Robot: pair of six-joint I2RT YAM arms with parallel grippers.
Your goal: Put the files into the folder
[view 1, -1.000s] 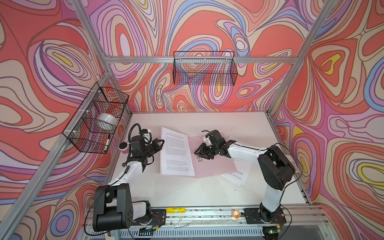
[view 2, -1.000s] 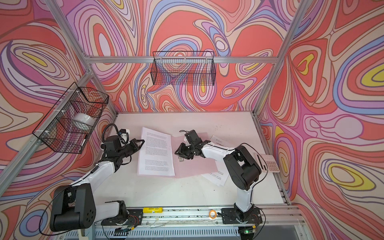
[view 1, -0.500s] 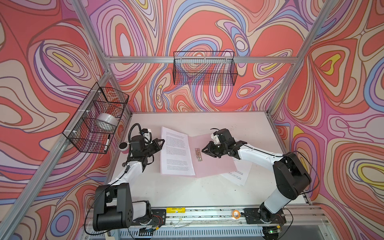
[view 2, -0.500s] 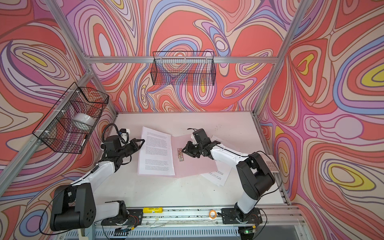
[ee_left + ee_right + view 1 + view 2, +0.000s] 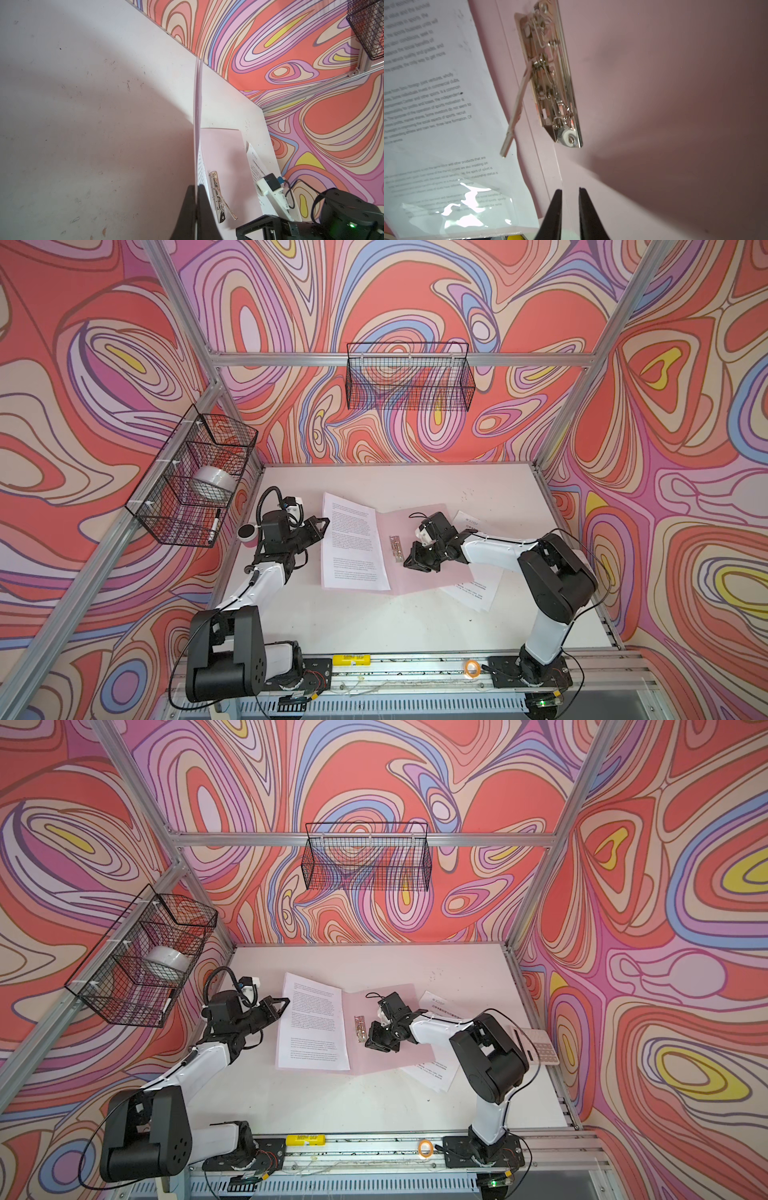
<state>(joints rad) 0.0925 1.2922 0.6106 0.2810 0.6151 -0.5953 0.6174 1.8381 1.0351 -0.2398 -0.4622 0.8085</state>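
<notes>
Left claw (image 5: 323,524) clenched on the cover edge of the open folder (image 5: 419,578) — propping it, one printed sheet (image 5: 353,547) inside. Right claw (image 5: 570,192) hovers empty, jaws narrowly parted, beside the clip (image 5: 397,548) — lever (image 5: 517,108) swung out, presumably for filing. Second sheet (image 5: 473,593) lies partly beneath.

folder (image 5: 654,83): pale pink, smooth, matt, plastic-looking. clip (image 5: 550,83): shiny chrome metal, reflective. files (image 5: 436,93): matt white paper; glossy clear film (image 5: 467,197) over part, w/ glare. table (image 5: 83,104): matt white, scuffed. right gripper fingers (image 5: 553,214): matt black.
</notes>
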